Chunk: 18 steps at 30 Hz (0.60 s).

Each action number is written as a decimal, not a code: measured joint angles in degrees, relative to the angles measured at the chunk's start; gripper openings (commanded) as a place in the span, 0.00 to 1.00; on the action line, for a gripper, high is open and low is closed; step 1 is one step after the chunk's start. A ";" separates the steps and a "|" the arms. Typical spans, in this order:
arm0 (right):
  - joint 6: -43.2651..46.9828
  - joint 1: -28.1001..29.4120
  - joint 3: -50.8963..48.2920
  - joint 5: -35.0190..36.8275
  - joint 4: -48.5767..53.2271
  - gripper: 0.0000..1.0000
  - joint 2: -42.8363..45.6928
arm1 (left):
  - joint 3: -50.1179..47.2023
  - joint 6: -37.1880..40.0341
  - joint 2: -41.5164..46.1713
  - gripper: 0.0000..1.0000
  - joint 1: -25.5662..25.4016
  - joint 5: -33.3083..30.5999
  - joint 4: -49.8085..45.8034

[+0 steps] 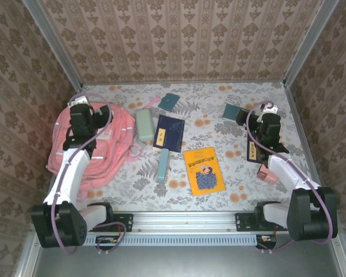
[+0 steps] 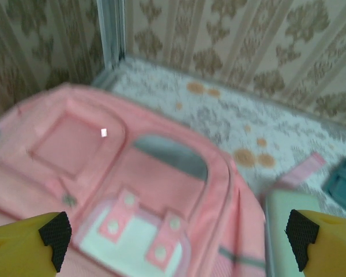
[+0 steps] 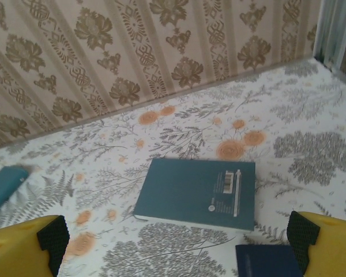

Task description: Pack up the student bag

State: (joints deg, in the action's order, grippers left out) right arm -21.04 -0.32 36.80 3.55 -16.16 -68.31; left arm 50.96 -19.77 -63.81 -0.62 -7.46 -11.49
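Observation:
The student bag [image 1: 104,147] is a soft pink backpack lying flat at the table's left. In the left wrist view the student bag [image 2: 144,173] has a white patch [image 2: 127,239] with pink tabs and a grey stripe. My left gripper [image 1: 82,109] hovers over the bag's far end, and the left gripper [image 2: 179,238] stands open with nothing between its fingers. My right gripper [image 1: 268,111] is at the far right, just on the near side of a teal book [image 1: 233,111]. In the right wrist view the right gripper [image 3: 176,239] is open and empty above that teal book [image 3: 196,193].
Loose on the flowered table are a pale green case [image 1: 144,124], a navy notebook [image 1: 169,133], a small teal notebook [image 1: 171,102], a teal pencil box [image 1: 162,165] and an orange book [image 1: 203,170]. A pink item [image 1: 267,173] lies beside the right arm. Patterned walls enclose three sides.

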 measured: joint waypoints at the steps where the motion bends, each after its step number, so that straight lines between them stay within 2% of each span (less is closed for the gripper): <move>1: -1.49 0.13 0.87 -1.05 1.73 1.00 0.04 | -0.48 -1.42 0.74 1.00 -0.04 0.66 -2.32; 5: -4.17 3.67 2.45 -2.86 6.91 1.00 0.63 | -3.69 -5.38 3.78 0.96 -0.04 3.43 -9.14; 10: -3.10 15.15 4.94 -2.56 12.70 1.00 1.42 | -4.09 -6.12 3.41 0.84 -0.11 6.93 -12.48; 12: -2.67 19.06 5.88 -2.27 14.34 1.00 1.46 | -3.72 -5.46 1.84 0.81 -0.31 8.07 -12.59; 14: -2.45 22.32 6.88 -1.55 16.17 1.00 1.46 | -2.38 -4.22 -1.84 0.71 -0.74 9.33 -12.55; 18: -1.86 27.65 8.66 0.15 18.93 1.00 1.46 | 0.83 -1.09 -10.64 0.72 -1.64 10.32 -12.33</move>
State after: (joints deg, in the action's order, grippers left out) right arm -22.90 27.33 45.45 3.70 2.76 -66.85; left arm 51.79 -20.86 -74.46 -2.26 2.85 -23.81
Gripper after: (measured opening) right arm 0.996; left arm 0.713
